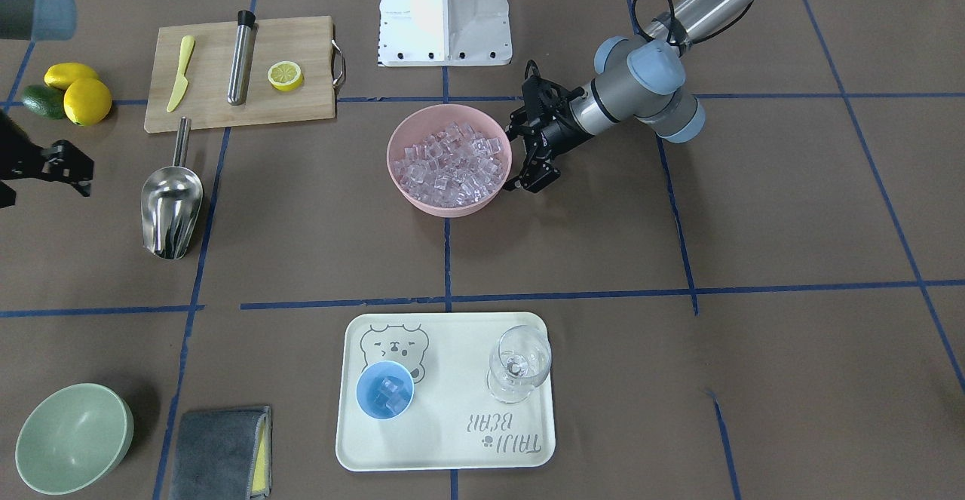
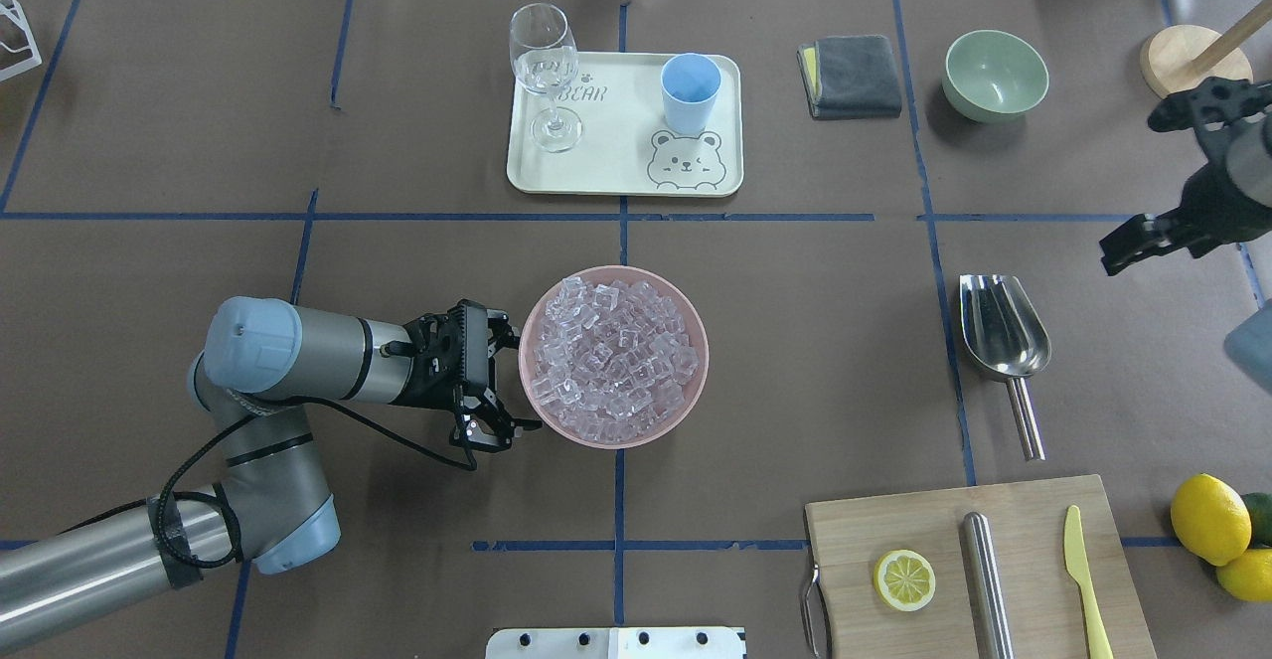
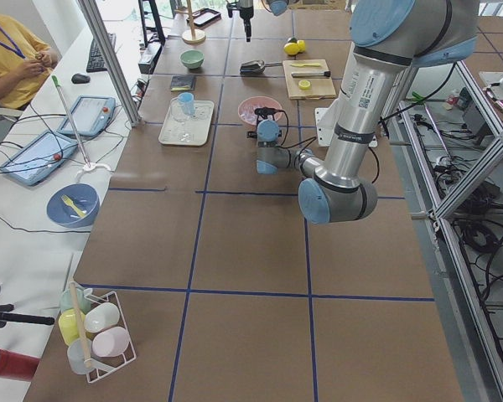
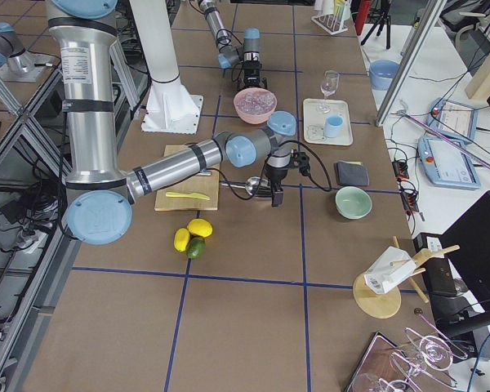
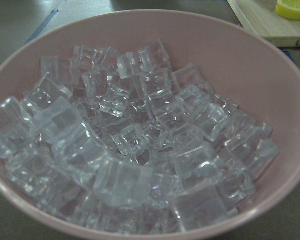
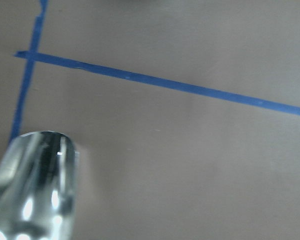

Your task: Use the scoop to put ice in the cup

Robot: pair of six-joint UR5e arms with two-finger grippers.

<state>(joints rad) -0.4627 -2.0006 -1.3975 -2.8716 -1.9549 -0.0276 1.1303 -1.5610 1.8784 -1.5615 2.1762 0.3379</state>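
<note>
Our left gripper [image 2: 517, 378] sits open, empty, beside the ice [image 2: 614, 356]; our right gripper [image 2: 1131, 192] hangs likewise near the scoop [image 2: 1002, 326].

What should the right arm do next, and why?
Probably draw the right gripper back, away from the scoop, and leave the scoop on the table. The scoop lies loose on the table, the gripper's fingers are open and apart from it, the cup already holds a few cubes, and the pink bowl is full of ice.
</note>
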